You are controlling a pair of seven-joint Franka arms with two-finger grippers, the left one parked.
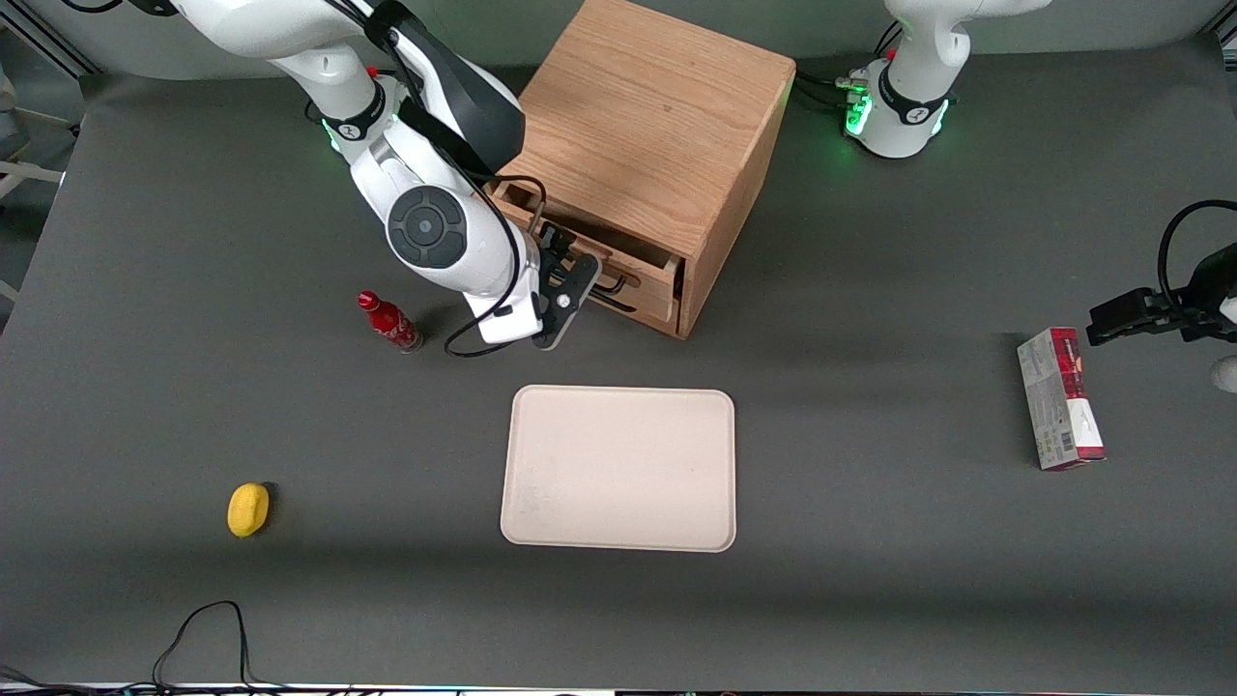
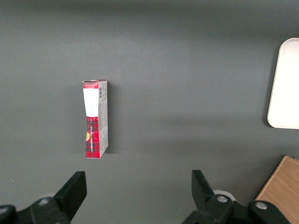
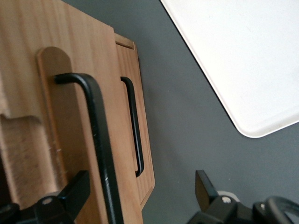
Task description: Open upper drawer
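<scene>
Dark grey matte worktop carries a light-oak wooden cabinet as the landmark for all placements below.

Upper drawer, a wide shallow light-oak box, sits in the cabinet's front face above the lower drawer. It stands out a little proud of the cabinet front, with a dark gap visible at its end; judged partly open, not fully drawn. Its long black wire handle runs along the front panel over an oblong finger groove. The lower drawer's similar black handle lies flush and untouched.

Claw of the working arm is at the front of the cabinet, level with the upper drawer's handle. In the wrist view its two black fingers stand wide apart, with the handle bar passing between them; no contact with the bar can be confirmed, so nothing is gripped. Such straddling suits a closing grasp or a hooked pull outward.

Beige rectangular tray lies in front of the cabinet, nearer the camera, apart from it. Small red bottle stands toward the working arm's end from the cabinet; a yellow rounded object lies nearer the camera than it. Red-and-white carton lies well apart, toward the parked arm's end.
</scene>
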